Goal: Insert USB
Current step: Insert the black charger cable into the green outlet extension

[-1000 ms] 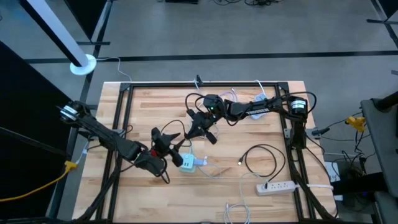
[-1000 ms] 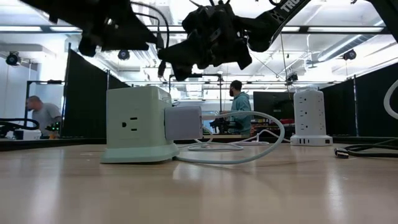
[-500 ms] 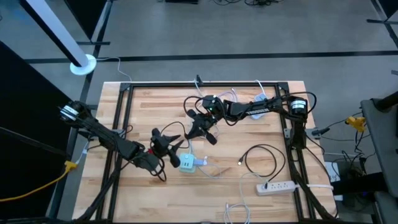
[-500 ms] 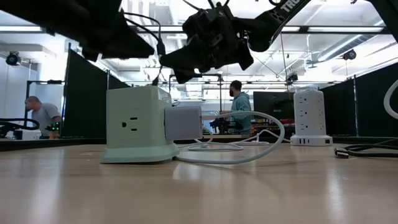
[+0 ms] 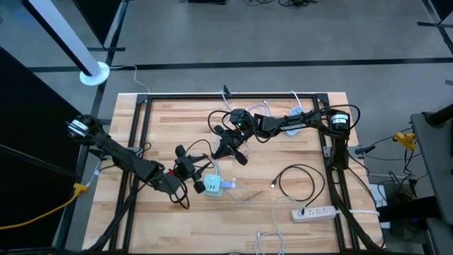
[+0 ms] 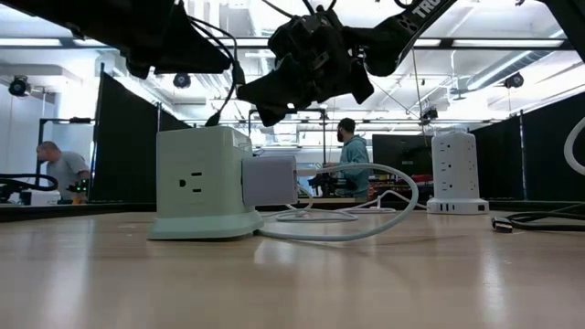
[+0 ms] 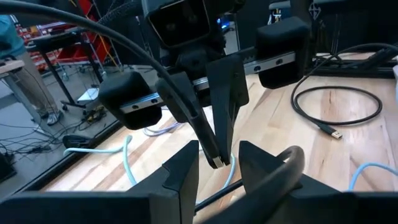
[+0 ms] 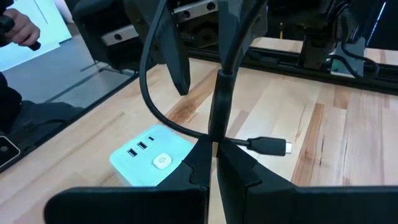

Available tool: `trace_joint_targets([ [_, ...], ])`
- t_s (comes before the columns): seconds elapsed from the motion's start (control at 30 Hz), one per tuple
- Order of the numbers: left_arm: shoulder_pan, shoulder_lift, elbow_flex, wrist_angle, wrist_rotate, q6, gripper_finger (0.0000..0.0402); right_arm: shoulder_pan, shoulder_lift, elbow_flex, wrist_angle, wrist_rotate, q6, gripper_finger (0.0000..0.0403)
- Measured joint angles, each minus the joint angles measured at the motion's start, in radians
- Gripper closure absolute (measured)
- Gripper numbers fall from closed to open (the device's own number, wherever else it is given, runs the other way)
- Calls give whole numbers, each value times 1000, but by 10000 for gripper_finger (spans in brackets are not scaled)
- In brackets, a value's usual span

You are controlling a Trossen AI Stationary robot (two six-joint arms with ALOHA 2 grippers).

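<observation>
Left gripper (image 5: 190,164) has narrowed beside the right gripper (image 5: 225,144), which is clamped on the black cable (image 8: 163,118).

A light wooden table (image 5: 177,120) carries a pale green power cube (image 5: 211,186) just below the fingers, a coiled black cable (image 5: 297,185) and a white power strip (image 5: 315,212) farther off.

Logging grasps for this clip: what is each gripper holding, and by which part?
The right gripper is shut on the black USB cable, pinching it by the plug itself. The left gripper holds nothing visible.
</observation>
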Motion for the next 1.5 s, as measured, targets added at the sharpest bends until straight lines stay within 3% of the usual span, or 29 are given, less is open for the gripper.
trace_joint_targets([
  [0.4, 0, 2, 0, 2, 67, -121, 299, 22, 0, 0, -22, 0, -25, 403],
  [0.93, 10, 8, -1, 10, 79, -142, 299, 39, 2, 0, -15, 10, -39, 403],
  [1.13, 24, 68, -2, 110, 77, -104, 300, 58, 2, 0, -10, 55, -41, 403],
  [1.5, 29, 105, -2, 182, 32, -60, 344, 59, 2, 0, -30, 85, -37, 403],
])
